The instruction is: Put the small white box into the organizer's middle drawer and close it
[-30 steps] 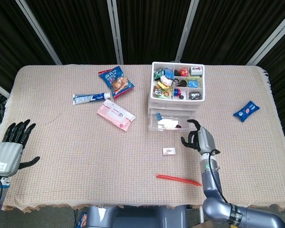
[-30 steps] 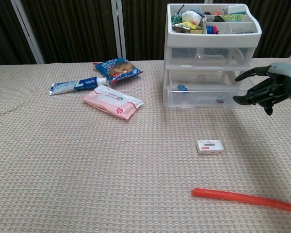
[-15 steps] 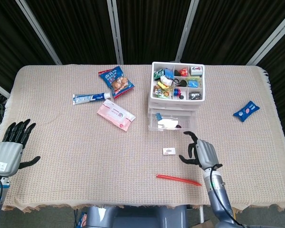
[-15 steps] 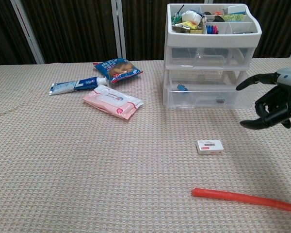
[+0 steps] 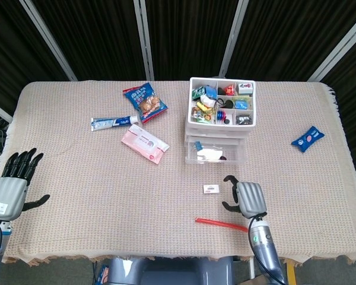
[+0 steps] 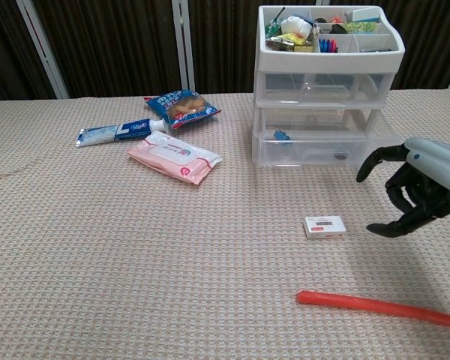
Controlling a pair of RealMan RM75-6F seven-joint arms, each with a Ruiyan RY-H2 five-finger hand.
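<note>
**Right hand poised beside small white box; drawer stands open**

Item: small white box (image 6: 325, 226). Lies flat on the tablecloth (image 5: 77, 190), held by nothing. Its long axis runs left to right across the table in both views, so one short end faces the right hand.

Item: right hand (image 6: 414, 188). Holds nothing; fingers spread and curved, thumb apart from the rest, palm side turned towards the box. The box lies just to this hand's left, near but not touching, a strip of cloth showing between fingertips and box. This is by far the nearer hand.

Item: left hand (image 5: 10, 185). Holds nothing, fingers extended and apart, at the far left table edge. The box is well apart from it, far to its right.

Item: organizer (image 5: 221, 119). Stands beyond the right hand and slightly to its left, past the box. In the head view its middle drawer (image 5: 215, 153) is pulled out towards the hand, contents showing.

Item: red stick (image 6: 379, 308). Lies on the near side of box and right hand, clear of both.

Judgement: the coming move is a short leftward reach and a grasp across the box's narrow width.
</note>
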